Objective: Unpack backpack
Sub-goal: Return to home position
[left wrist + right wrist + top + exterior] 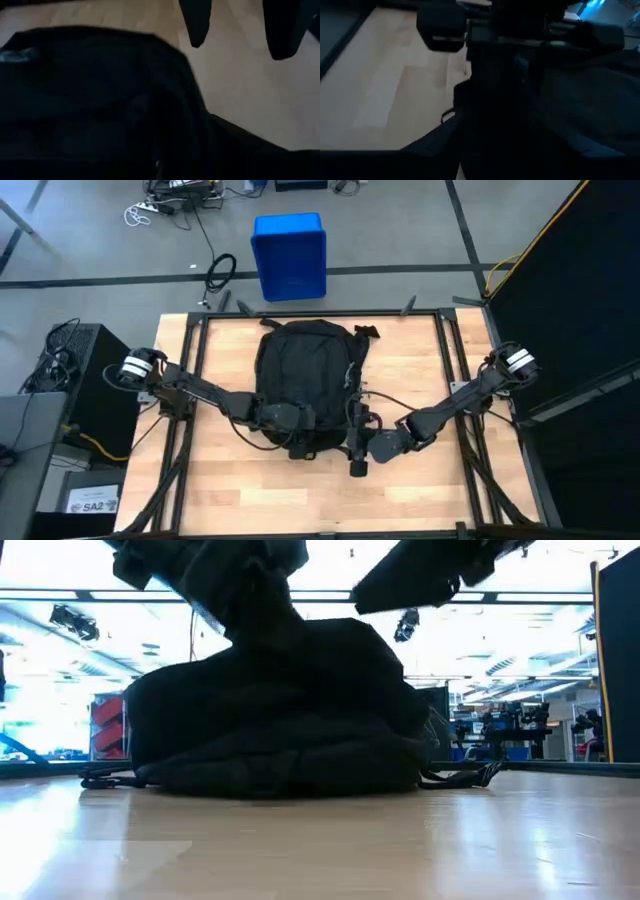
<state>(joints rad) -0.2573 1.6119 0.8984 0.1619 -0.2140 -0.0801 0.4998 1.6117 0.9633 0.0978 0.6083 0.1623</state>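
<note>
While the soft, rounded black fabric backpack [305, 365] slumps on the smooth pale wooden worktop [420, 370], left claw [238, 50] spread above its edge, right claw [357, 460] beside it, grip I cannot tell.

Backpack [90, 100] blurred, cut off by left wrist view's edges. Low view: both arms [230, 580] cropped at top; backpack's far side hidden.

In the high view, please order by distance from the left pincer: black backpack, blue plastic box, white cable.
1. Large black fabric backpack, just beside the left pincer.
2. Blue rectangular plastic box, on the floor beyond the backpack.
3. White tangled cable, on the floor, farther off to the left.
</note>
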